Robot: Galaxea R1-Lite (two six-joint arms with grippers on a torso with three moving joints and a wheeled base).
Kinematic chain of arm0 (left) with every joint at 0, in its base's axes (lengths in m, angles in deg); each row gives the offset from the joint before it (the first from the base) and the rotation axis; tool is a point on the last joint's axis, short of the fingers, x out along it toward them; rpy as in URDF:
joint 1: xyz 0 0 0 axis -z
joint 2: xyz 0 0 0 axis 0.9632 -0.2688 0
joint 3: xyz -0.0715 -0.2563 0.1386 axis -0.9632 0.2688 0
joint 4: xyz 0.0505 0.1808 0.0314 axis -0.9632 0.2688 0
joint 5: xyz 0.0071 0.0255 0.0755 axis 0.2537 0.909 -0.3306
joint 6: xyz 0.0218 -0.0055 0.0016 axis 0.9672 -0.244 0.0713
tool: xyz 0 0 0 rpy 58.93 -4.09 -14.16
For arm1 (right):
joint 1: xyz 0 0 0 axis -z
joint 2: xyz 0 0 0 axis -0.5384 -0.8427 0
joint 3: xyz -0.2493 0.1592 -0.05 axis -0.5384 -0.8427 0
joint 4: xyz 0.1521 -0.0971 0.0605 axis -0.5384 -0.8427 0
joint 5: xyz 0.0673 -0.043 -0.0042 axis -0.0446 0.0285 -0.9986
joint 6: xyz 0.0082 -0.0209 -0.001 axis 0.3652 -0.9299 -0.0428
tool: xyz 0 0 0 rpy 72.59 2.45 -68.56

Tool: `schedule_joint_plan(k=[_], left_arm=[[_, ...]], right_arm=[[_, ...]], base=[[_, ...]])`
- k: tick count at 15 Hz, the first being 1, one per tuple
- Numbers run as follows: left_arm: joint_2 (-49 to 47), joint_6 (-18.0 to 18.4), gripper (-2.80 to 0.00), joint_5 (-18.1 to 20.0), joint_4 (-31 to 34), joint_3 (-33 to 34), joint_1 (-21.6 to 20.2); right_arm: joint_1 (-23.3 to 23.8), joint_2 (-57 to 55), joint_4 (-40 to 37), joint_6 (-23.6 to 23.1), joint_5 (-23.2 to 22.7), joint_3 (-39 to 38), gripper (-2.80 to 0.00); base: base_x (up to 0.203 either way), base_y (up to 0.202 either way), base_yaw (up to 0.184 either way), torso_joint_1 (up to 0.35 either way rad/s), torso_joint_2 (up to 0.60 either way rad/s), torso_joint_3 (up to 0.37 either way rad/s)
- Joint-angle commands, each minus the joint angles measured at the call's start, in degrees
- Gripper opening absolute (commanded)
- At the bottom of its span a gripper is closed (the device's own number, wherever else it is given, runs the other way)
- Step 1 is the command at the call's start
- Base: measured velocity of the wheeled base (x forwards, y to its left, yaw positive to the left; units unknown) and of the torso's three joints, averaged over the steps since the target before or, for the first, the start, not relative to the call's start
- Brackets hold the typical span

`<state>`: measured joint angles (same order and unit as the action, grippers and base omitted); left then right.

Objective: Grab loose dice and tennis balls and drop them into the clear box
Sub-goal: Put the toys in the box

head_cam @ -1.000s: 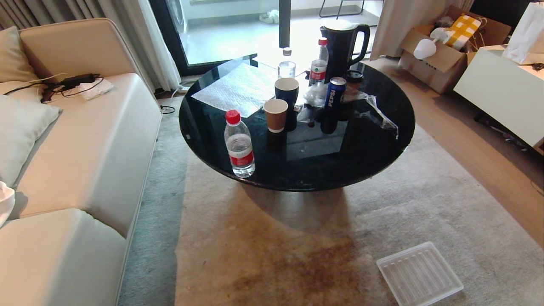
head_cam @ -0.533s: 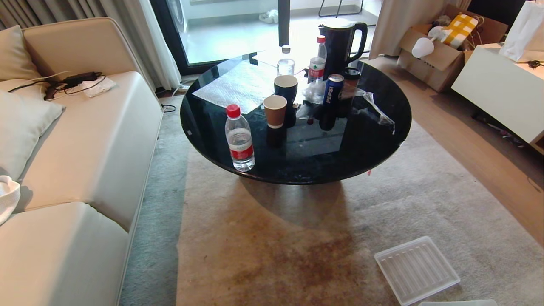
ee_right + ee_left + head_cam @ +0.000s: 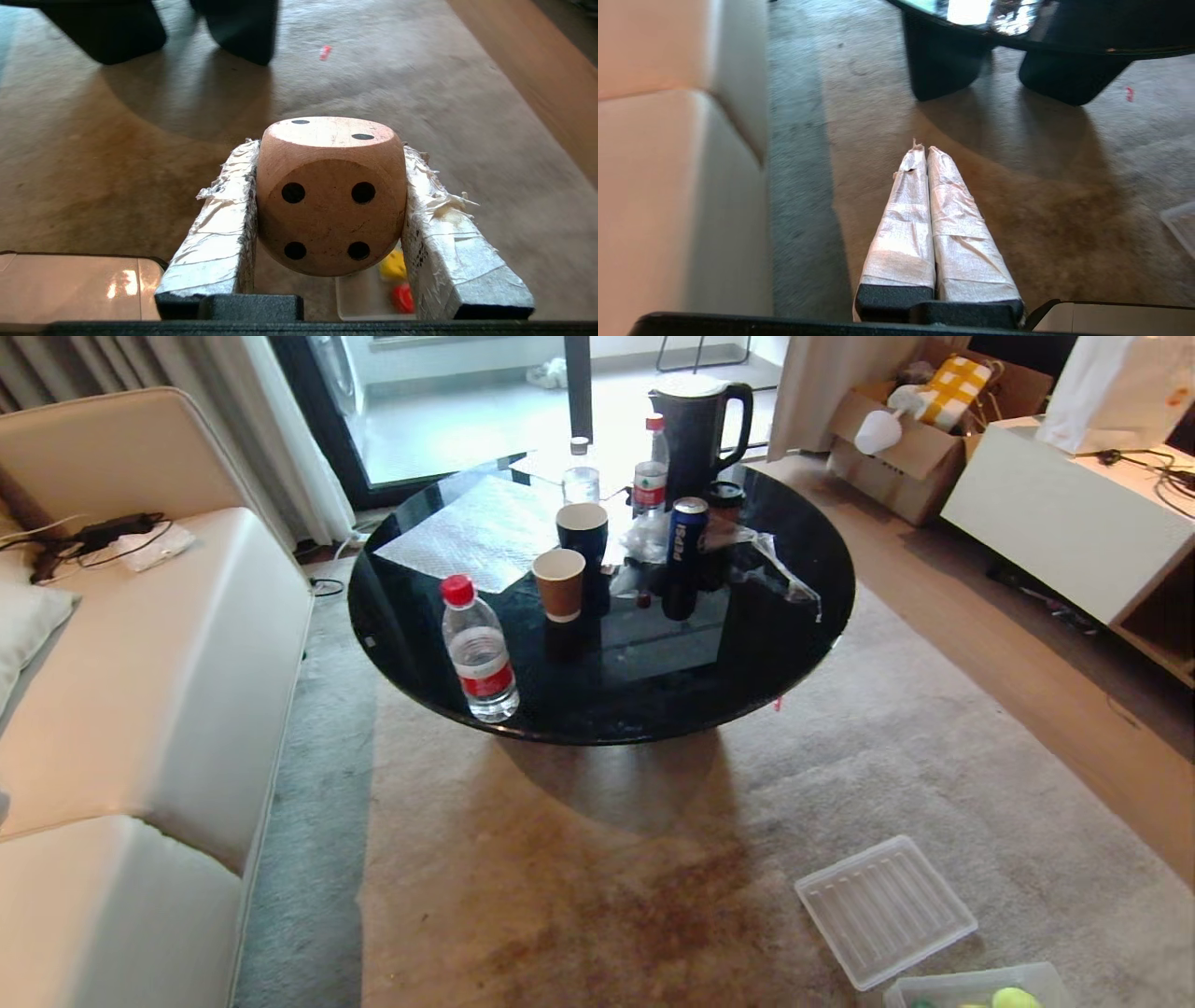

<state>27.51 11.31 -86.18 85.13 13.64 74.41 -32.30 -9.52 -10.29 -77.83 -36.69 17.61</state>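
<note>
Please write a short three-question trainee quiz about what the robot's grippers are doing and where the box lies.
1. True or false: the left gripper holds a ball.
2. Which die sits in the right gripper: A red, B tan, C green?
3. On the rug, what lies beside the clear box, nearer the table?

Key: 1 false, it is shut on nothing. 2 B. 3 the ribbed lid.

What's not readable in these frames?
- Clear box: head view, cut off by the frame edge; contents cannot be counted.
- Yellow and red pieces: right wrist view, mostly hidden behind the tan die in the right gripper.
- Both grippers: outside the head view.
</note>
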Motion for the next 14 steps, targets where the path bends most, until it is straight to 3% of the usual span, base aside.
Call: schedule_joint_plan(k=[1, 11, 14], left_arm=[[-0.1, 0.0, -2.8, 0.0, 0.0, 0.0, 0.0], [-0.1, 0.0, -2.8, 0.0, 0.0, 0.0, 0.0], [-0.1, 0.0, -2.8, 0.0, -0.1, 0.0, 0.0]], right_arm=[[0.0, -0.1, 0.0, -0.1, 0.0, 0.0, -2.8], [0.0, -0.1, 0.0, -0.1, 0.0, 0.0, -2.8], [0.0, 0.0, 0.0, -0.1, 0.0, 0.0, -2.8]], base=[[0.002, 0.01, -0.163, 0.001, 0.0, 0.006], [0.0, 0.011, -0.162, 0.003, 0.0, 0.001], [-0.002, 0.005, -0.065, 0.002, 0.0, 0.003]])
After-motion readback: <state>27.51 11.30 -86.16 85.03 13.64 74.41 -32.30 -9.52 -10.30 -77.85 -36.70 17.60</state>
